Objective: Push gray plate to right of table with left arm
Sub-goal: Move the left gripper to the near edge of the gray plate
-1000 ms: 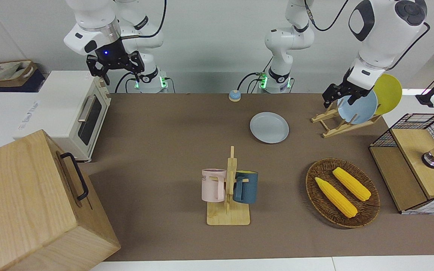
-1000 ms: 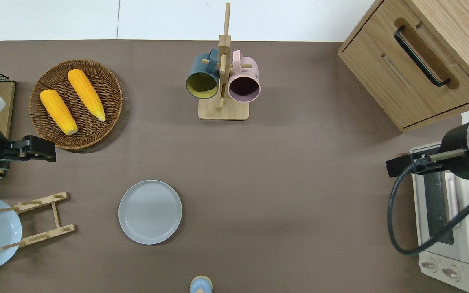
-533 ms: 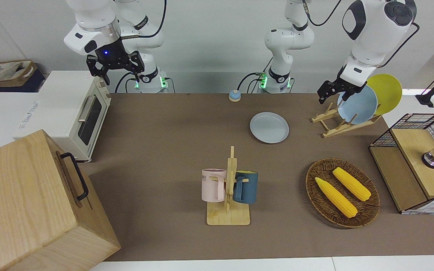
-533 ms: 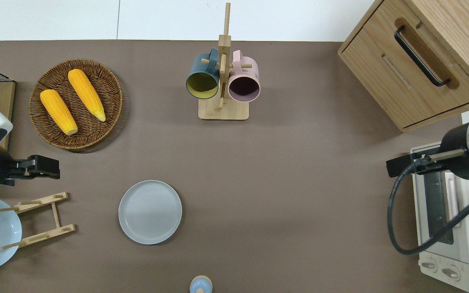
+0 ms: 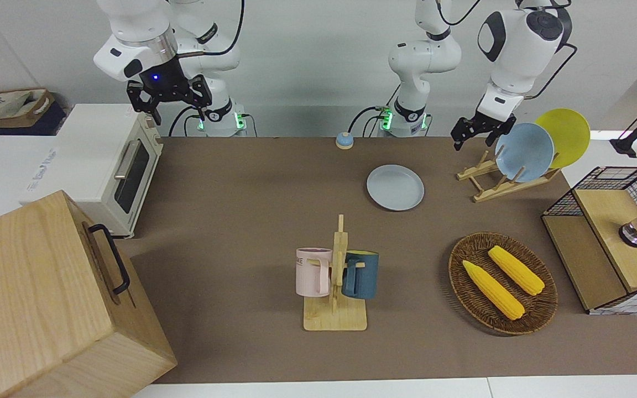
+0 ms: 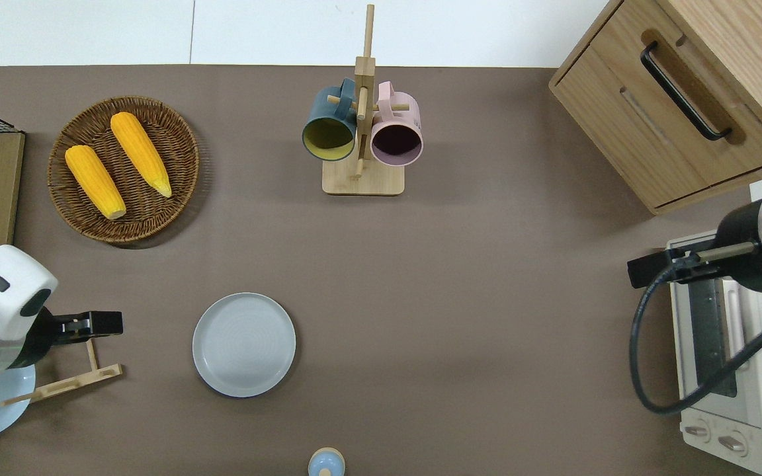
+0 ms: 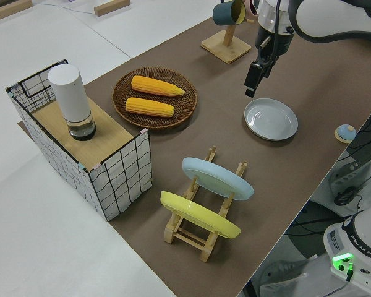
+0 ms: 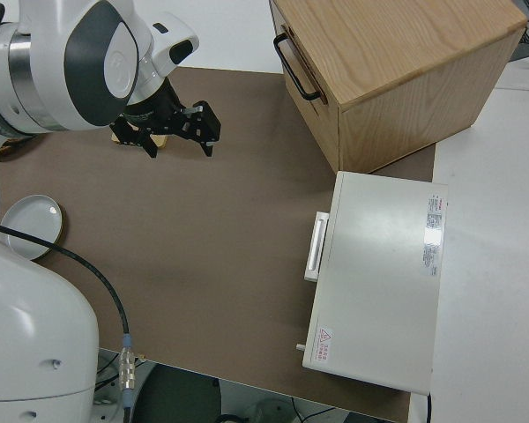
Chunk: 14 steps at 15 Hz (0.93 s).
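1. Front view: my left gripper [image 5: 470, 134] hangs in the air, clear of the gray plate [image 5: 395, 187], which lies flat on the brown matte surface [image 5: 241, 193] toward my left arm's end. My left fingers are apart. My right arm is parked, its fingers [image 5: 204, 95] spread.
2. Overhead view: my left gripper [image 6: 106, 323] is over the wooden rack [image 6: 63, 360], well apart from the plate [image 6: 244, 344]. The plate is round, glossy, low-rimmed. One wicker basket [image 6: 176, 142] holds two ribbed yellow corn cobs [image 6: 94, 182]; two mugs [image 6: 361, 132] hang on one wooden stand.
3. Left side view: the rack [image 7: 201, 229] carries two tilted plates, one blue [image 7: 217, 177], one yellow [image 7: 199, 215].
4. Right side view: one wooden cabinet [image 8: 397, 70], one white oven [image 8: 379, 278].
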Tool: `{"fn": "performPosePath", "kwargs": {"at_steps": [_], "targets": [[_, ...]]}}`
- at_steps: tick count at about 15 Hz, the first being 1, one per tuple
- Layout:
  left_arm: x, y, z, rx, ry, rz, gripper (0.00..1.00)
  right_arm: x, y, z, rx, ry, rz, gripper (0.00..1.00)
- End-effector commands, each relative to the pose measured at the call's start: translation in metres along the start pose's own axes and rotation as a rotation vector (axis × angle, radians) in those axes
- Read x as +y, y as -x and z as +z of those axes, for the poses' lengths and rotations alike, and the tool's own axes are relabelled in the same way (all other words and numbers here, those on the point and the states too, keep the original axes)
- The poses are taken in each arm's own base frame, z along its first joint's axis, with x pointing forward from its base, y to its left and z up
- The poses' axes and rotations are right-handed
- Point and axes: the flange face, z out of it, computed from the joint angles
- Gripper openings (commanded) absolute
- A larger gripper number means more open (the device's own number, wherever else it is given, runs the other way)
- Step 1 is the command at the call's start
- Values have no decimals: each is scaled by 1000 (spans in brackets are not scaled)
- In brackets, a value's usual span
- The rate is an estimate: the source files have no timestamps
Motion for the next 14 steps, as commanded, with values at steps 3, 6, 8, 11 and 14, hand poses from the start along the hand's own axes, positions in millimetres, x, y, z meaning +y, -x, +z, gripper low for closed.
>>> {"fn": "performPosePath", "kwargs": {"at_steps": [3,6,8,11,14], "targets": [[42,41,75,62,2,-70,1000,1,3,-4,-4,-5,15,983],[47,42,105,65,0,-69,1000,1,3,-4,-4,-5,16,983],[47,45,121,73,0,-64,1000,2,3,-4,-4,-4,17,983],[49,43,141,65,0,-63,1000,2,3,-4,-4,-4,17,983],[56,46,158,56,-4,-72,1000,1,3,-4,-4,-5,16,983]]}}
